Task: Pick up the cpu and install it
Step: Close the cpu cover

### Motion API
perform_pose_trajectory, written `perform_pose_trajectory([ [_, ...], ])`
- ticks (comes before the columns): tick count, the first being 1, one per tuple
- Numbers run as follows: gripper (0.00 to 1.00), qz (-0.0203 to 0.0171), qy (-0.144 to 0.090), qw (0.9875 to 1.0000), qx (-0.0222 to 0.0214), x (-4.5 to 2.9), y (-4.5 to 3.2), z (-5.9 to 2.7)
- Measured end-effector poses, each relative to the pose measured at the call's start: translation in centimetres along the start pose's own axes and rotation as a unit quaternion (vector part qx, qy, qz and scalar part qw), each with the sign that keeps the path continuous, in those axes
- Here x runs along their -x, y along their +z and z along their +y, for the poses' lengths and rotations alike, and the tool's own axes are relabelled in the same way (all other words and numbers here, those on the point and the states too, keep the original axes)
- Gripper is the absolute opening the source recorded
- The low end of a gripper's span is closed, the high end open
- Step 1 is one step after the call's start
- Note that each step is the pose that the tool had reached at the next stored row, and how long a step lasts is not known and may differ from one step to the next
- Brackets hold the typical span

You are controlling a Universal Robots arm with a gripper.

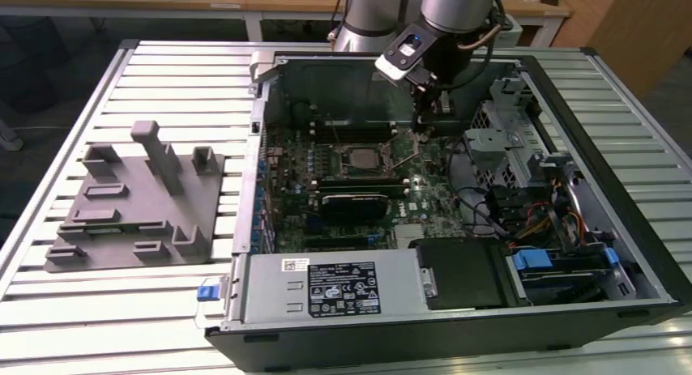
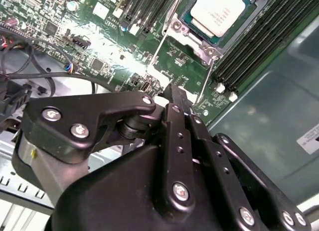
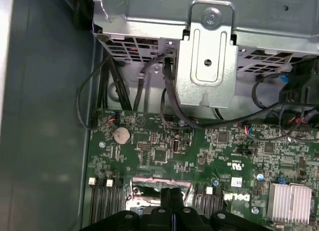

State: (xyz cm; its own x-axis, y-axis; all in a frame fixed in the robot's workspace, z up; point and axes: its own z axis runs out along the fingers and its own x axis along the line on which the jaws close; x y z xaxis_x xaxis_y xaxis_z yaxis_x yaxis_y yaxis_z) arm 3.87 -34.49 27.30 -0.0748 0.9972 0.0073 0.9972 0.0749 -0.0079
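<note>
Gripper (image 3: 173,192) fingers pressed together, nothing pinched, tip low over motherboard (image 3: 159,154), near socket lever (image 2: 204,81). Cpu (image 2: 218,12) lies in socket frame (image 2: 199,41), apart from gripper. Open computer case (image 1: 433,343) on slatted table (image 1: 162,310); grey tray (image 1: 130,221) at exterior view's left.

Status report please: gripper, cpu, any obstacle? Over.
Gripper shut, holding nothing, low over the motherboard. Cpu seated in the socket. Thin metal lever beside the gripper.

Exterior view high, overlooking whole case (image 1: 433,347); both wrist views close above motherboard (image 2: 174,61) (image 3: 164,151).
</note>
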Motion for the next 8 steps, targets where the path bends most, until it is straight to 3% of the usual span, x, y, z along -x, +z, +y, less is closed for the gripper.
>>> perform_pose_trajectory([
  [8, 0.11, 0.0, -0.003, 1.0, 0.0, 0.0, 0.69, 0.65],
])
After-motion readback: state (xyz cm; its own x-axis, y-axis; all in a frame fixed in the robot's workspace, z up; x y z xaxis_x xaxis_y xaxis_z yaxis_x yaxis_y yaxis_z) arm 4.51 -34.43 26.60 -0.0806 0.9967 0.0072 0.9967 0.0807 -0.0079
